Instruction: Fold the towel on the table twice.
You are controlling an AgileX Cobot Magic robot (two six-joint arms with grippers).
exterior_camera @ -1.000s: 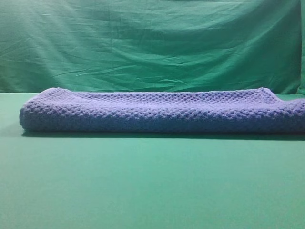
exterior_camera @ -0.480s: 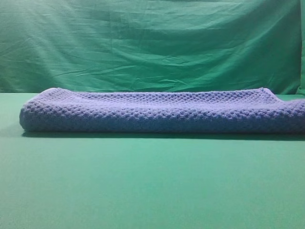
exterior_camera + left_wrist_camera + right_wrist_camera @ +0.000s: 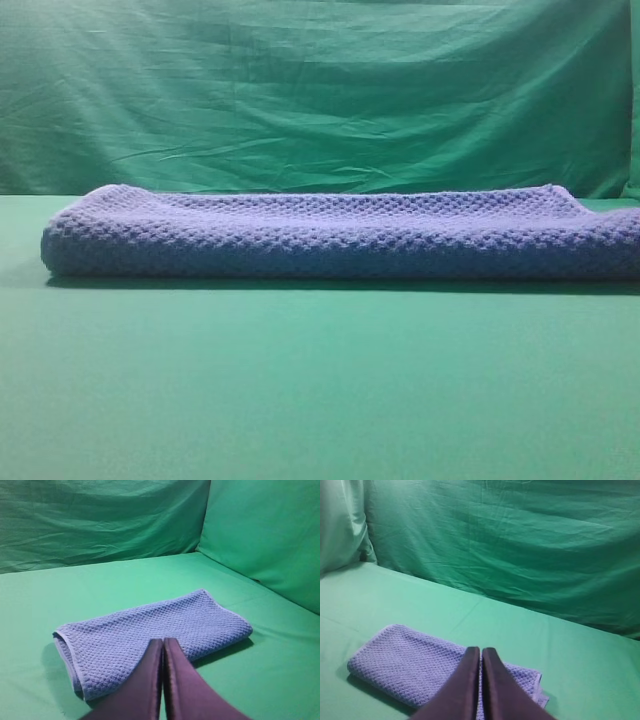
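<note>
The towel [image 3: 340, 235] lies as a compact layered block on the table [image 3: 320, 400], seemingly fully folded, while the left gripper [image 3: 163, 647] and right gripper [image 3: 481, 655] hover above it, jaws closed and empty.

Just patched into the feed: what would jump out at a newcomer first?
The blue-grey towel stands out, lying already folded into a thick layered bundle across the middle of the green table. In the wrist views, the left gripper and the right gripper are each shut, above the towel, holding nothing.
</note>
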